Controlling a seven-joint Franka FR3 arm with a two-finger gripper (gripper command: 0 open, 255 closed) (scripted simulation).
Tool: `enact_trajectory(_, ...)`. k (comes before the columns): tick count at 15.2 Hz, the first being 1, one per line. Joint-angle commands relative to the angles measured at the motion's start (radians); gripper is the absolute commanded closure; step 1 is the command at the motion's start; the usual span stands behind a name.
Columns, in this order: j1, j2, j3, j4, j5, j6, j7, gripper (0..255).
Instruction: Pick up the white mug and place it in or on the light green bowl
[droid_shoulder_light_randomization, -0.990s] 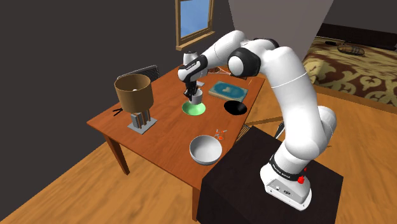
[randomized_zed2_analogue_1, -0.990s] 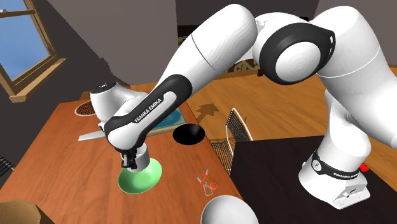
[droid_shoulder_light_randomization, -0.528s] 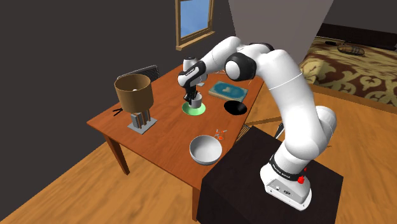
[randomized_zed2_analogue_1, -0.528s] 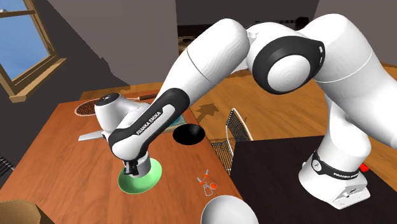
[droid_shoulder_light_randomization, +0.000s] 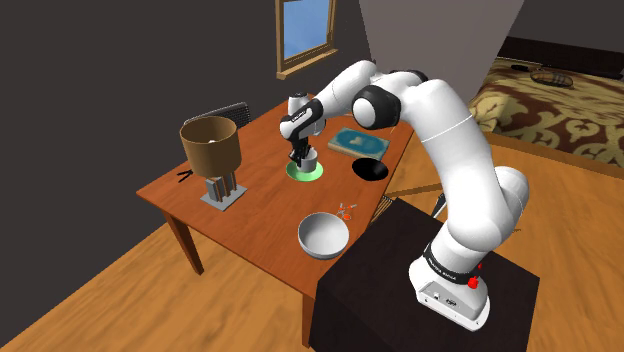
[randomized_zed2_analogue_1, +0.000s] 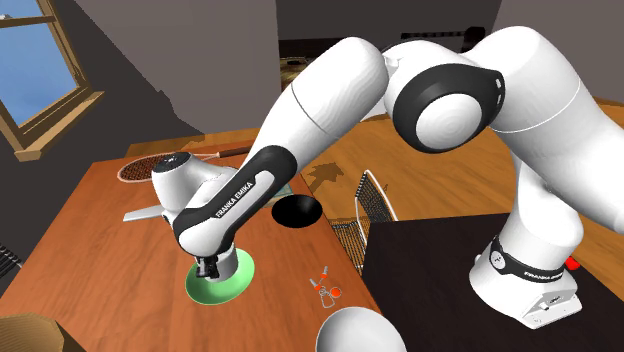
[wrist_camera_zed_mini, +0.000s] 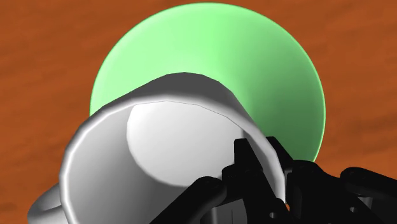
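Grips the white mug by its wall with the gripper. Holds it over the light green bowl, near the middle of the table.

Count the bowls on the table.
2. The light green bowl lies mid-table beneath the white mug in the claw; a grey bowl sits near the table edge by the stand. The flat black round dish beside the book may be a third.
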Motion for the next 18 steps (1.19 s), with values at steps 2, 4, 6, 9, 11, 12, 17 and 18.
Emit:
enact_trajectory(2, 0.0, 0.0, 0.0, 0.0, 0.0, 0.0, 0.0, 0)
enact_trajectory(4, 0.0, 0.0, 0.0, 0.0, 0.0, 0.0, 0.0, 0)
enact_trajectory(6, 0.0, 0.0, 0.0, 0.0, 0.0, 0.0, 0.0, 0)
enact_trajectory(9, 0.005, -0.05, -0.005, -0.015, -0.004, -0.035, 0.002, 0)
enact_trajectory(11, 0.01, -0.092, -0.009, -0.023, -0.008, -0.069, 0.004, 0)
enact_trajectory(12, 0.01, -0.092, -0.009, -0.023, -0.008, -0.069, 0.004, 0)
enact_trajectory(17, 0.01, -0.092, -0.009, -0.023, -0.008, -0.069, 0.004, 0)
enact_trajectory(18, 0.01, -0.092, -0.009, -0.023, -0.008, -0.069, 0.004, 0)
